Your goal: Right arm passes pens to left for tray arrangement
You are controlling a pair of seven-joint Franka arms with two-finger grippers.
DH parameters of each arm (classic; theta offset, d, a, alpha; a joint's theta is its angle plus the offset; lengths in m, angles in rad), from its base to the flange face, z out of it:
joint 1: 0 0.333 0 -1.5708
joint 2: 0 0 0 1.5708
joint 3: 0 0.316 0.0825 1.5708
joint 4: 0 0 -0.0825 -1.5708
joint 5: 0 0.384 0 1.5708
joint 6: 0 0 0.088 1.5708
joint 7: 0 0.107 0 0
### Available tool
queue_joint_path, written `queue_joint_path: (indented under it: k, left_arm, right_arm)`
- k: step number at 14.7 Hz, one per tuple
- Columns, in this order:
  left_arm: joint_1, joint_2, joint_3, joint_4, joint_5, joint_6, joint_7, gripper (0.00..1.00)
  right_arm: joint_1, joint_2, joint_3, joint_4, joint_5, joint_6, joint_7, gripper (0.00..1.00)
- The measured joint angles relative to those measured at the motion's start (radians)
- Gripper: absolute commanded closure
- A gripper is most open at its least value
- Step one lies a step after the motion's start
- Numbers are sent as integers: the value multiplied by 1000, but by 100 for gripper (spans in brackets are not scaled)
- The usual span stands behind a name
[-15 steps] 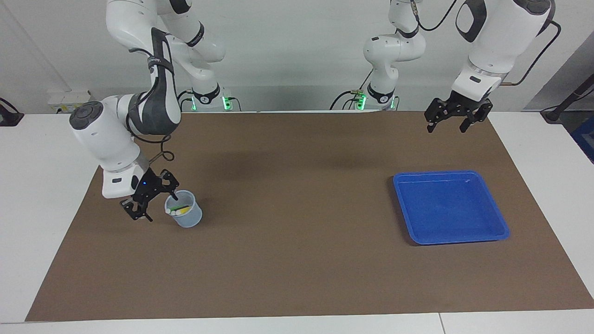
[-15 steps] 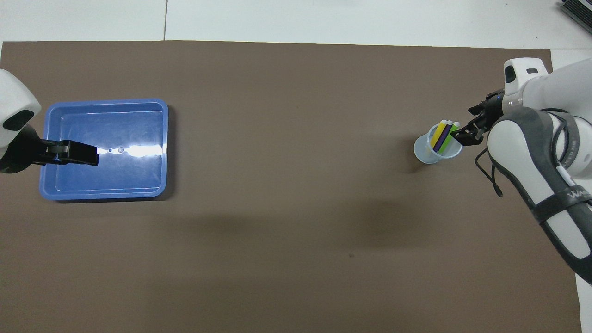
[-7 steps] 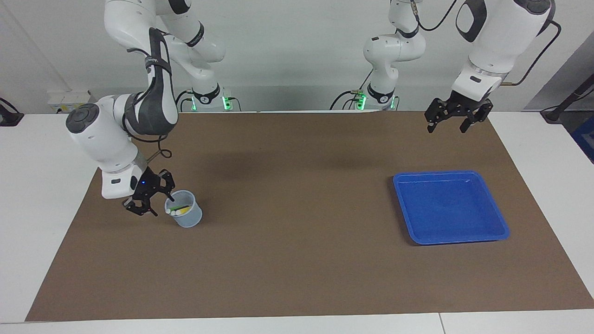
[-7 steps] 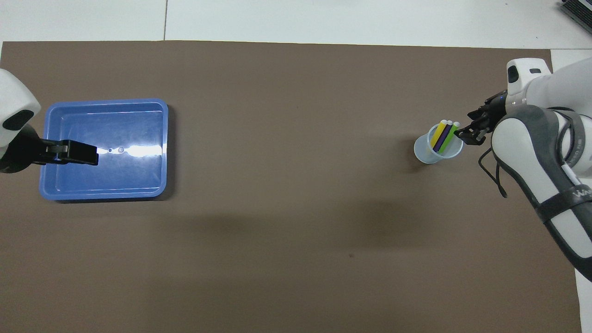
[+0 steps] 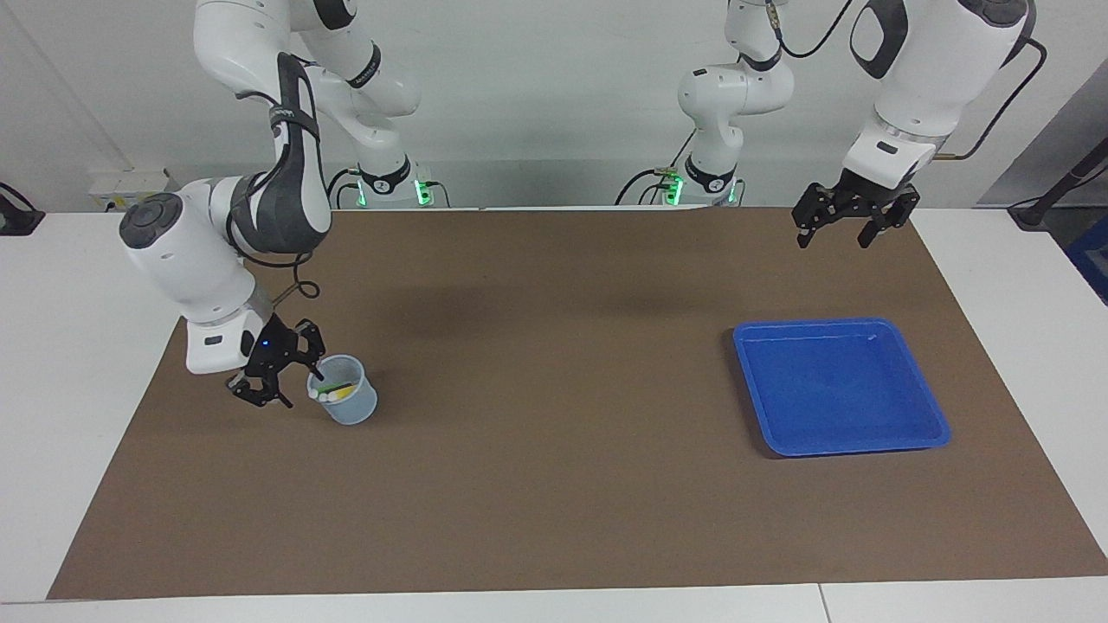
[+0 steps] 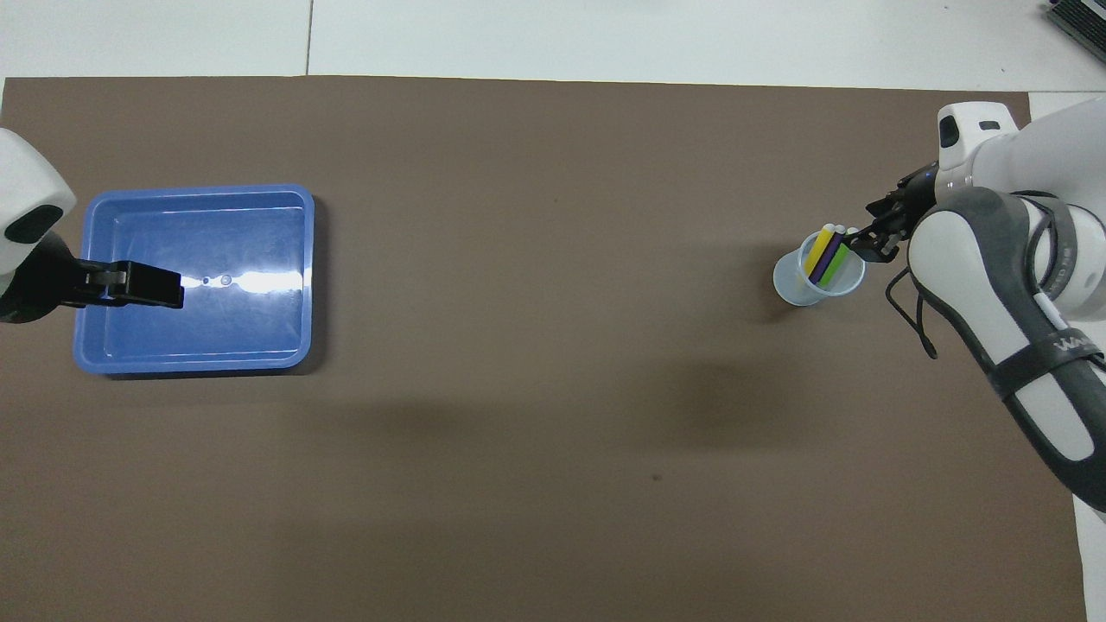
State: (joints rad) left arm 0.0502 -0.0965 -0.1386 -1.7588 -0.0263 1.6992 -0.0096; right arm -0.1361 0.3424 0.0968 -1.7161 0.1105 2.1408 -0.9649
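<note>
Here the pens (image 6: 827, 255) in the cup (image 5: 348, 403) touch the right claw (image 5: 297, 382).

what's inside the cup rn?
Three pens, yellow, purple and green, lean in the translucent cup, white tips above its rim. The right gripper covers part of the green pen just below its tip. The cup's floor is hidden.

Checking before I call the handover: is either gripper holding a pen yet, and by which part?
The right gripper is at the white tips of the pens in the cup; whether it grips one cannot be told. The left gripper is open, holding nothing.
</note>
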Motion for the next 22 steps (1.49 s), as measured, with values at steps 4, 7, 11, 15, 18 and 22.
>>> queue_joint_path:
  k: [4, 7, 11, 15, 18, 22]
  left_arm:
    - [0, 0, 0, 0, 0, 1, 0, 1]
    - [0, 0, 0, 0, 0, 3, 0, 1]
    - [0, 0, 0, 0, 0, 6, 1, 1]
    - [0, 0, 0, 0, 0, 7, 1, 1]
    - [0, 0, 0, 0, 0, 10, 1, 1]
    - [0, 0, 0, 0, 0, 12, 1, 1]
  right_arm:
    - [4, 8, 3, 6, 0, -1, 0, 46]
    - [4, 8, 3, 6, 0, -15, 0, 49]
    - [4, 8, 3, 6, 1, -45, 7, 52]
    - [4, 8, 3, 6, 1, -65, 11, 54]
    - [3, 8, 1, 15, 1, -79, 11, 56]
    - [3, 8, 2, 35, 1, -93, 12, 58]
